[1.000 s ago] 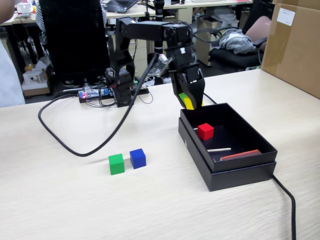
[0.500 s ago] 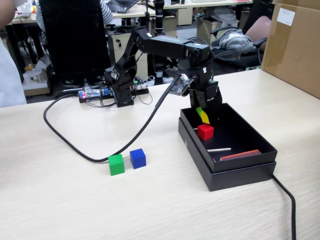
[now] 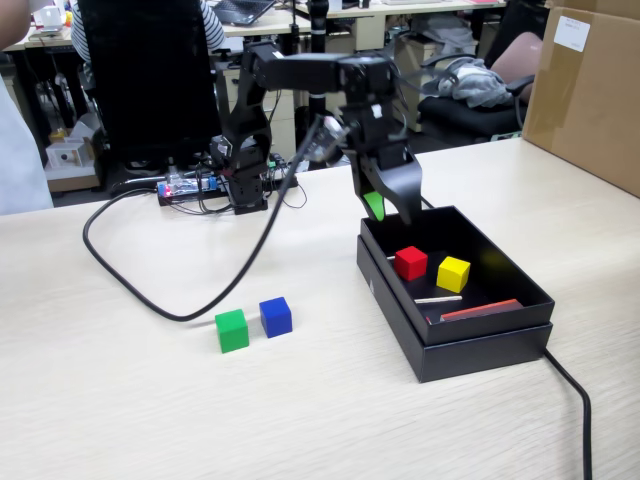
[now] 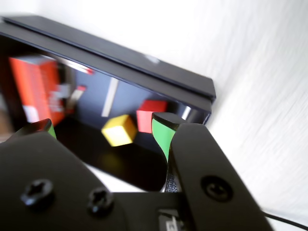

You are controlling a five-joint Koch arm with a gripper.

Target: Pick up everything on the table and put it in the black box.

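Hovering above the far-left corner of the black box (image 3: 470,345), the gripper (image 3: 385,203) hangs wide and empty; the red cube (image 3: 410,262) and yellow cube (image 3: 453,273) lie inside; the green cube (image 3: 231,330) and blue cube (image 3: 275,316) sit side by side on the table (image 3: 130,400); they look light, rigid, best pinched across flat opposite faces.

No text can be read; the white label (image 3: 572,33) on the brown carton (image 3: 590,95) is illegible.
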